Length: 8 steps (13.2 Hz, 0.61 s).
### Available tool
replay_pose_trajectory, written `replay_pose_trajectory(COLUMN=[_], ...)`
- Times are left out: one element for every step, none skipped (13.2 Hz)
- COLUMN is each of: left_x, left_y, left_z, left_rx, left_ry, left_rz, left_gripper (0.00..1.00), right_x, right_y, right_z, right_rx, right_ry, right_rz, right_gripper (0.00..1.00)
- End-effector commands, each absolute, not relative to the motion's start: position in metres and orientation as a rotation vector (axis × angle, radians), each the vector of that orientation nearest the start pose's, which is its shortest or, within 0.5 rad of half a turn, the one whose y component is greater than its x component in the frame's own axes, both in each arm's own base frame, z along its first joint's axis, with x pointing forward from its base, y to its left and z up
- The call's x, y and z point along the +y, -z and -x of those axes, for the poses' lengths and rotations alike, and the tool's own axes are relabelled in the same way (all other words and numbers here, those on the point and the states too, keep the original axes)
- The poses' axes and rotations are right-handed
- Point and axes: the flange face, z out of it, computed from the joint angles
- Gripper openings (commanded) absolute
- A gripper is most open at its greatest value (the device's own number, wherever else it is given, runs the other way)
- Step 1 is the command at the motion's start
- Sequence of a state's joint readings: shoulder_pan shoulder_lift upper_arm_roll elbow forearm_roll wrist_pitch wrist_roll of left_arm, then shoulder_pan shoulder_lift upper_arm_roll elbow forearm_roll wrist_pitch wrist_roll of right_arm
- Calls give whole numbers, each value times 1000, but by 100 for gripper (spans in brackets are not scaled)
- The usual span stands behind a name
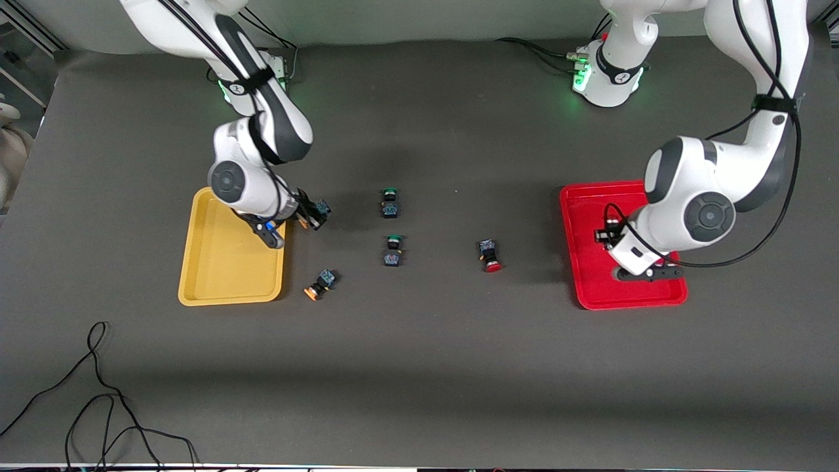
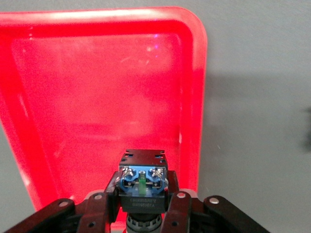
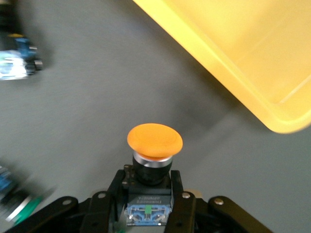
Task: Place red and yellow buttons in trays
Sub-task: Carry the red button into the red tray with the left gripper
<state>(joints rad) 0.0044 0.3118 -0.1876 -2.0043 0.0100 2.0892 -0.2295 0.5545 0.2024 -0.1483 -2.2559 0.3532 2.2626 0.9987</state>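
Observation:
My right gripper point(image 1: 313, 215) hangs just off the yellow tray's point(image 1: 226, 262) edge, toward the table's middle. It is shut on the black-and-blue body of a yellow button point(image 3: 154, 141), cap pointing away from the wrist; the right gripper point(image 3: 148, 200) shows the yellow tray point(image 3: 243, 58) close by. My left gripper point(image 1: 606, 236) is over the red tray point(image 1: 590, 216), shut on another button's body point(image 2: 143, 180), whose cap is hidden; red tray floor point(image 2: 97, 97) lies under the left gripper point(image 2: 143, 200). A second yellow button point(image 1: 320, 284) and a red button point(image 1: 489, 255) lie on the table.
Two green-capped buttons point(image 1: 390, 202) point(image 1: 392, 251) lie mid-table between the trays. A loose black cable point(image 1: 98, 406) curls on the table near the front camera, at the right arm's end. Both arm bases stand along the table's edge farthest from the front camera.

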Motion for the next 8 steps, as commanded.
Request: replay_pose_trajectory(left_x=[-104,-100,-101,-99,-94,-94,-94,-94], left_y=[-239,-226,-215,-207,-202,-202,-209,-218], left_z=[-563,-565,-564,-564,-566,-568,-568,-569], left_rx=[-48,-64,-58,-39,-35,-28,-26,-25], left_ry=[-281,-275,-284,-280,-277,-282,-284,-285], left_rz=[3153,3157,3156,3145,3140,3134,3132,3127], left_gripper=[3,5,8,26,51,86,96,99], right_x=[189,180,170,153,142,128,112,102], right_y=[-311,-322,-329,-334,-338,-340,-343,-340], right_z=[-477,-481,-483,-487,-488,-488,-490,-490], right_rx=[1270,1268,1249,1237,1209,1196,1192,1164], right_ry=[-433,-429,-434,-426,-414,-408,-379,-376], right_rz=[2727,2718,2716,2710,2730,2778,2818,2843], right_gripper=[15,15,15,15,15,15,15,15])
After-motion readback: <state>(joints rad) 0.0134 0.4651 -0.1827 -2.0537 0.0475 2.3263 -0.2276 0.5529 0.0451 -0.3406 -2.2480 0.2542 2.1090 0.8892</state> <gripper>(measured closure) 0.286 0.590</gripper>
